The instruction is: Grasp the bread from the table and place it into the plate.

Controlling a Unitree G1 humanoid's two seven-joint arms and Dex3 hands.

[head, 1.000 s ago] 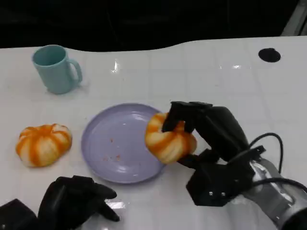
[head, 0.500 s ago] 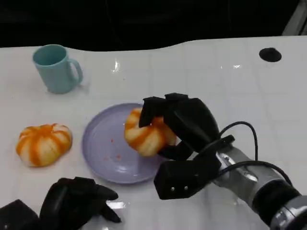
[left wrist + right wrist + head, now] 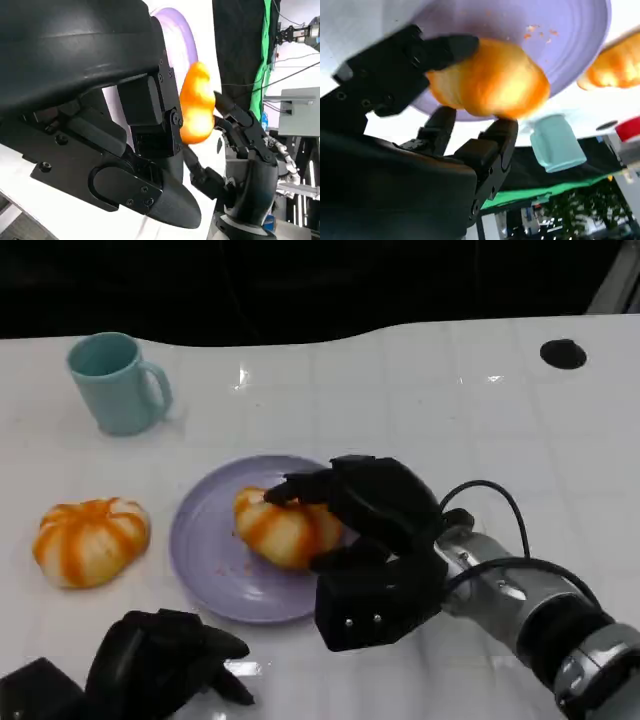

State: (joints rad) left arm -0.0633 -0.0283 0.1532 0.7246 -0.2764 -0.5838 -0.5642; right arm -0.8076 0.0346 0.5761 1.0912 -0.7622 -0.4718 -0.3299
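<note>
Two breads are on the scene, and the right hand (image 3: 365, 540) holds one bread (image 3: 283, 527) over the purple plate (image 3: 205, 550). Its fingers wrap the bread from the far side and the near side, I think so that it does not roll out while it goes down. In the head view the bread looks low over the plate's middle, maybe touching it; I cannot tell if it rests there. The right wrist view looks down past the hand and shows the fingers (image 3: 492, 145) at the bread's sides, with the plate behind it, which the head view hides. The second bread (image 3: 90, 540) lies on the desk well apart from this hand, left of the plate, near the left hand (image 3: 165, 660). That hand rests low with fingers curled in and holds nothing. A teal mug (image 3: 115, 383) stands far beyond the plate.
</note>
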